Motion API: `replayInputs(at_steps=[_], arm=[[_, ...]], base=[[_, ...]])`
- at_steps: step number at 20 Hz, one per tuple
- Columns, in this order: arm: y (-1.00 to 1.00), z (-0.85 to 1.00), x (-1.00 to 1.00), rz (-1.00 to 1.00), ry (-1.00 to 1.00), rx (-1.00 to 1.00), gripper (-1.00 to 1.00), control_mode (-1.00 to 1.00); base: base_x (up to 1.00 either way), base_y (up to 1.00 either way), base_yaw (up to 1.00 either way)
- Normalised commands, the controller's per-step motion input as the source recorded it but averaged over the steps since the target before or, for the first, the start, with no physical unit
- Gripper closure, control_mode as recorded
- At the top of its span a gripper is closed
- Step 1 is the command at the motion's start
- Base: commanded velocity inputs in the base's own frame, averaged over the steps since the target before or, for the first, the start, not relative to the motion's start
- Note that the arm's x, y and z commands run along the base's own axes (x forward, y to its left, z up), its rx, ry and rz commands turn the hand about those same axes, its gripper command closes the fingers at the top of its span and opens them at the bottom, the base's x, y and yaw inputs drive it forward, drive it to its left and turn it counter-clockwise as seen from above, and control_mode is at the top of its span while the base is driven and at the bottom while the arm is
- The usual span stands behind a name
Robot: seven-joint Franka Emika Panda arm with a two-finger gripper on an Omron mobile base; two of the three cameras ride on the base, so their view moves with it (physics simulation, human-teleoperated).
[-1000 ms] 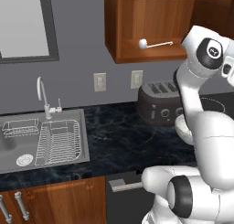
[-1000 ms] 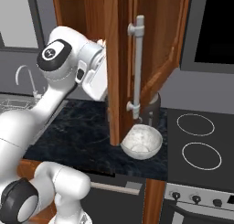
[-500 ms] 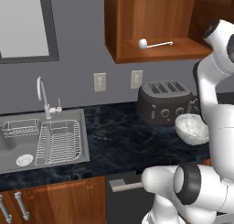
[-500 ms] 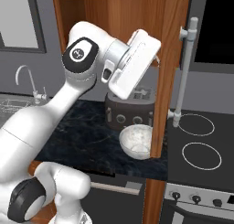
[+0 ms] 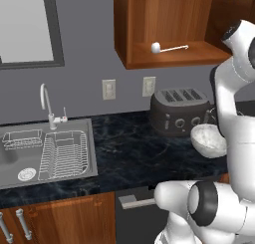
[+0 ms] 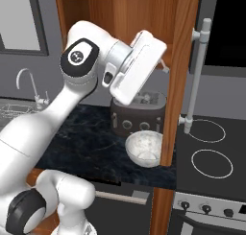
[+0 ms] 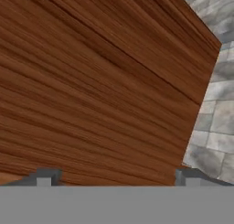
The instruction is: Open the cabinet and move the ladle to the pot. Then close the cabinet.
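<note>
The cabinet (image 5: 130,28) stands open on the wall, and the ladle (image 5: 169,48) lies on its shelf with the rounded whitish end to the left. In the right base view the cabinet door (image 6: 180,61) shows edge-on, swung wide, its silver bar handle (image 6: 198,76) on the far side. My white hand (image 6: 138,68) is raised next to the door's inner face. In the hand view my gripper (image 7: 114,177) is open, fingertips far apart, with nothing between them and the door's wood close ahead. The pot is out of view.
A dark toaster (image 5: 182,111) and a white speckled bowl (image 5: 209,140) stand on the black counter (image 5: 124,153) below the cabinet. A sink (image 5: 47,153) with a dish rack is on the left. The stove top (image 6: 211,147) lies right of the door.
The cabinet door has swung further open, away from the shelf. My hand has followed it up and to the right, and stayed open.
</note>
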Motion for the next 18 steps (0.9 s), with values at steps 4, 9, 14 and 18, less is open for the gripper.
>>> replayInputs(at_steps=[4, 9, 14, 18], arm=[[0.76, 0.00, -0.41, 0.03, 0.00, -0.02, -1.00, -1.00], [0.69, 0.13, -0.13, 0.17, 0.03, -0.07, -1.00, -1.00], [0.50, 0.19, 0.00, 0.23, 0.11, -0.01, -1.00, -1.00], [0.40, 0.02, 0.00, 0.23, 0.05, 0.00, -1.00, -1.00]], base=[[0.00, 0.00, 0.00], [0.00, 0.00, 0.00], [0.00, 0.00, 0.00], [0.00, 0.00, 0.00]])
